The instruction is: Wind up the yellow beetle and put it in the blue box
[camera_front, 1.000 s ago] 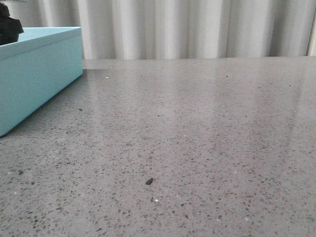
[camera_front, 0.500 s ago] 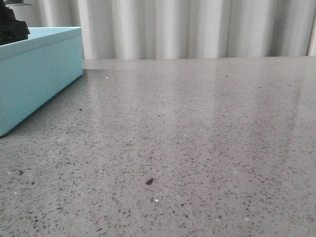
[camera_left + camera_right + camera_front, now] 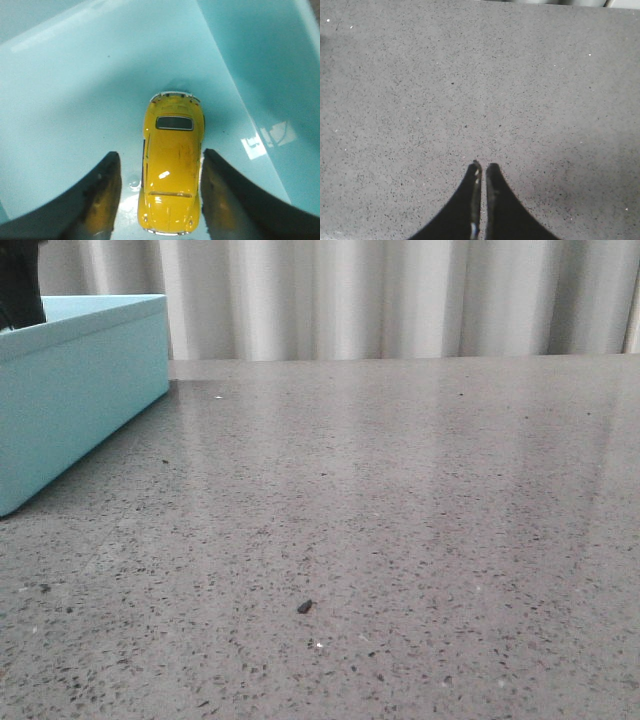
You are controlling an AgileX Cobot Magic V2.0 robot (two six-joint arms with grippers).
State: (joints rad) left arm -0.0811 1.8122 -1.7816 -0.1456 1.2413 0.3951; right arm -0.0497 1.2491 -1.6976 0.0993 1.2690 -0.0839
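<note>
My worktop (image 3: 400, 540) is grey speckled stone, faintly glossy, with pale streaks of reflected light. Behind its far edge hangs a white pleated curtain (image 3: 400, 295).

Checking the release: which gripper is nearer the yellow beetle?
Left. The left gripper is open astride the yellow beetle inside the blue box; the right gripper is shut over bare table.

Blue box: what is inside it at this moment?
The yellow beetle sits on the floor of the blue box, between the open left pincer fingers. From the front view the box wall hides the interior, so the car cannot be seen there.
</note>
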